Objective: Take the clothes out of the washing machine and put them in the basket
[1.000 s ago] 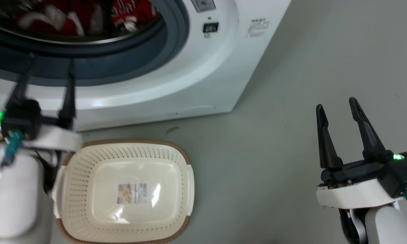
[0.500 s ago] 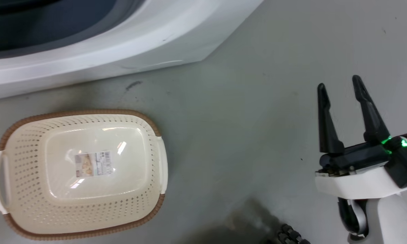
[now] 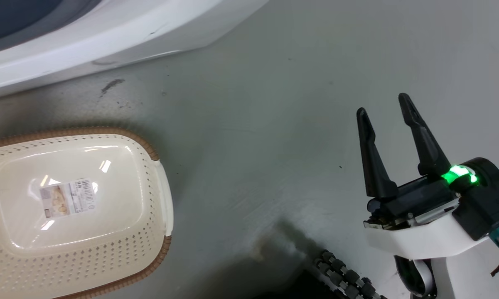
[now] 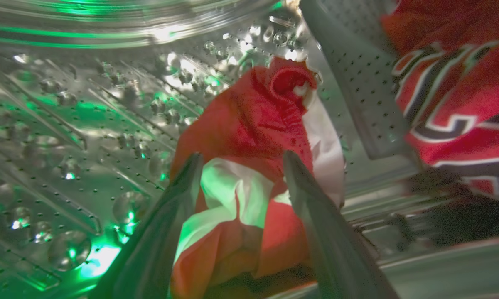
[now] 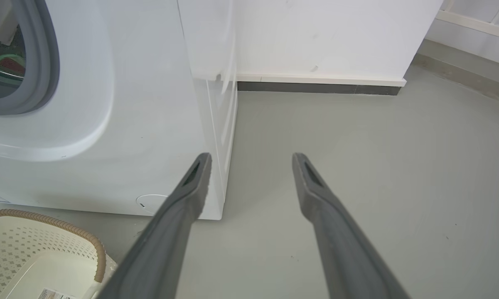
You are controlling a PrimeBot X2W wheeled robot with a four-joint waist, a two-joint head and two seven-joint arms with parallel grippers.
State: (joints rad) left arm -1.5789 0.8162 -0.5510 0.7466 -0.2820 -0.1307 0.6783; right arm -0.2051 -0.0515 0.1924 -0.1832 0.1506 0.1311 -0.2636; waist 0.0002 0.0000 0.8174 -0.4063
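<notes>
Left gripper (image 4: pixel 242 160): fingers spread, aimed at crumpled red garment with white stripe (image 4: pixel 253 124), lodged in perforated steel drum (image 4: pixel 66 124). Step judged: first grasp. Closure on cloth required next; cream perforated plastic basket (image 3: pixel 120 249) unfilled.

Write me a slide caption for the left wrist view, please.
Left hand, open, poised over a crumpled red-and-white garment in the steel drum, a lettered red jersey at the view's right.

The floor (image 3: pixel 274 83) is smooth and grey-green, with a dull sheen under soft, even light. A dark scuff mark (image 3: pixel 110 85) smudges it, and a dark shadow (image 3: pixel 253 270) lies on it. At the floor's far edge stands a white wall (image 5: pixel 324 37) above a dark base strip (image 5: pixel 315 88). Towards the far right corner runs a cream skirting board (image 5: pixel 473 23).
</notes>
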